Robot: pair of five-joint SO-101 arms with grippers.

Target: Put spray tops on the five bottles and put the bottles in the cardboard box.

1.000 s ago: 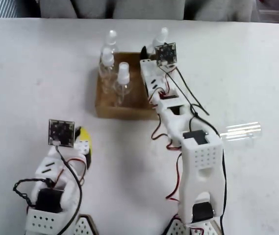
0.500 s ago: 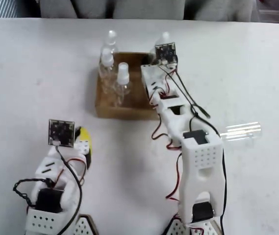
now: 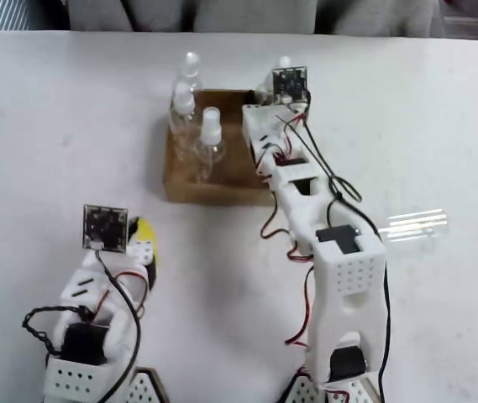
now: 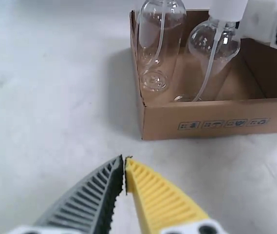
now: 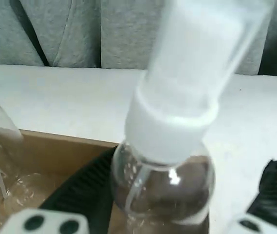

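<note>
Capped bottle [image 5: 163,191] upright between spread fingers of right hand [image 5: 189,170], at cardboard box [image 3: 180,180] corner. Left hand [image 4: 124,168] pressed together, low over tabletop [image 4: 46,97], short of box.

The table [image 3: 70,126] has a plain white, matte top. The cardboard box [image 3: 213,190] sits flat on it, toward the far side and near the middle, open side up. A clear plastic cylinder [image 3: 412,225] lies on its side on the table, to the right and well apart from the box. The left arm base [image 3: 79,369] and the right arm base [image 3: 344,363] stand at the near edge.
</note>
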